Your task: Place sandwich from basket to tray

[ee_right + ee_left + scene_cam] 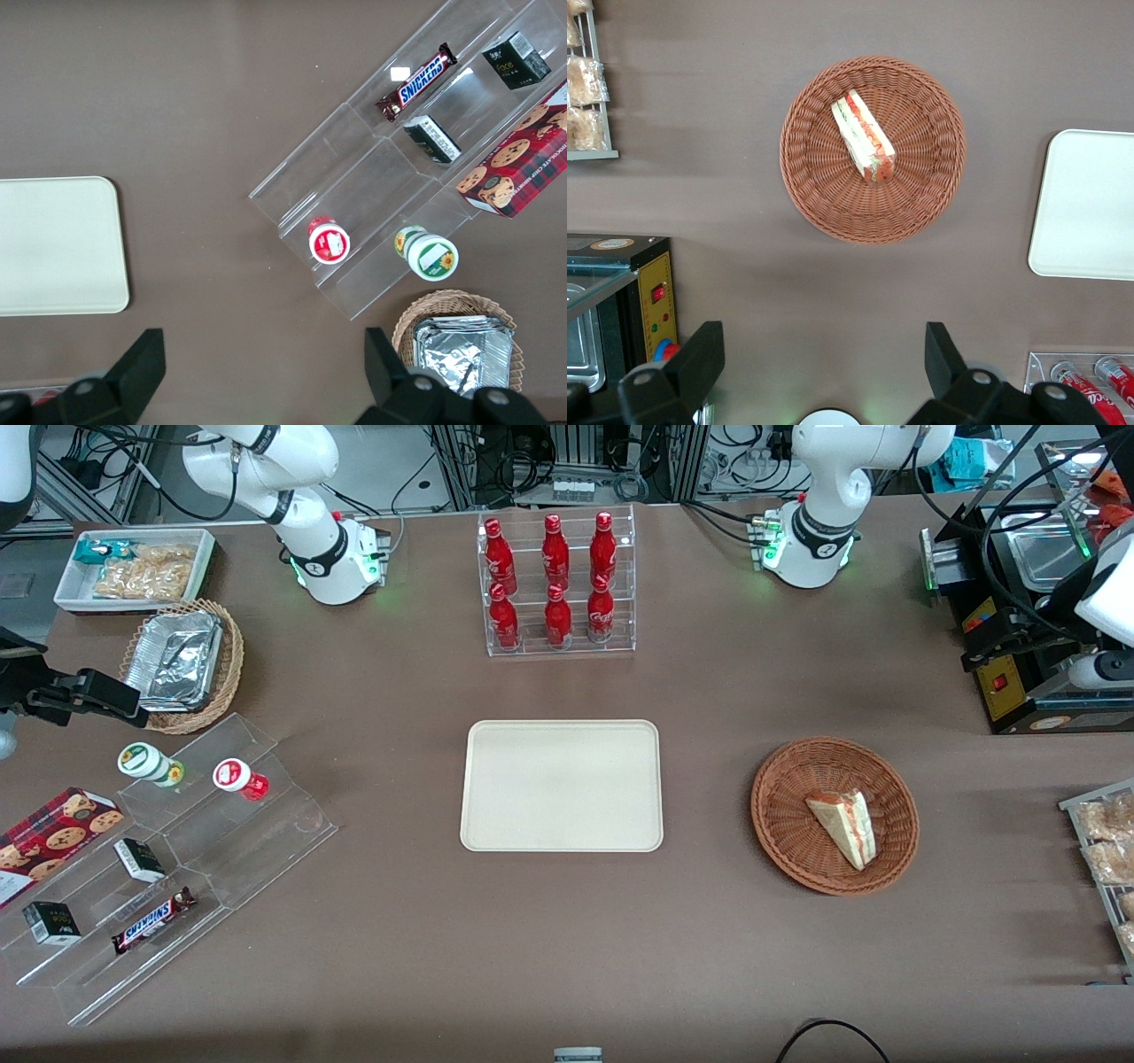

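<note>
Your hand (pixel 824 363) hangs wide open and empty, high above the table, with the triangular white-bread sandwich (pixel 864 137) lying ahead of it in the round reddish-brown wicker basket (pixel 833 208), long axis diagonal to your fingers.

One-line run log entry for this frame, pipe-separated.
stage: pre-grasp | sandwich: lying in basket | tray: nothing on it | tool: open, high above table, not over basket
</note>
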You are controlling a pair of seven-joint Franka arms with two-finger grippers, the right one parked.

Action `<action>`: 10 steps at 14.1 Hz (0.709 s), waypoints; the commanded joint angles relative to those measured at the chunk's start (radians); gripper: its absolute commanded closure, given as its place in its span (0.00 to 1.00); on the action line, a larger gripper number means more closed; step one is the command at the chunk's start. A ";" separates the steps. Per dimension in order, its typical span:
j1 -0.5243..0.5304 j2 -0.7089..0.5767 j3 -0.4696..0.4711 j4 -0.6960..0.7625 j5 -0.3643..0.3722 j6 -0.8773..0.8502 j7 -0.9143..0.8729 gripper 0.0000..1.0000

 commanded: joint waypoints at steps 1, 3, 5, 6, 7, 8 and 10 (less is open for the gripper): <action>0.002 0.008 -0.004 0.016 0.015 0.002 0.017 0.00; 0.002 0.008 -0.004 0.016 0.012 0.002 0.012 0.00; 0.004 0.023 -0.004 0.013 0.008 0.002 -0.020 0.00; 0.004 0.031 -0.004 0.010 0.014 0.003 -0.059 0.00; 0.001 0.055 -0.006 0.006 0.015 0.005 -0.101 0.00; -0.001 0.081 -0.006 0.001 0.017 0.003 -0.168 0.00; -0.009 0.147 -0.010 -0.014 0.017 0.027 -0.283 0.00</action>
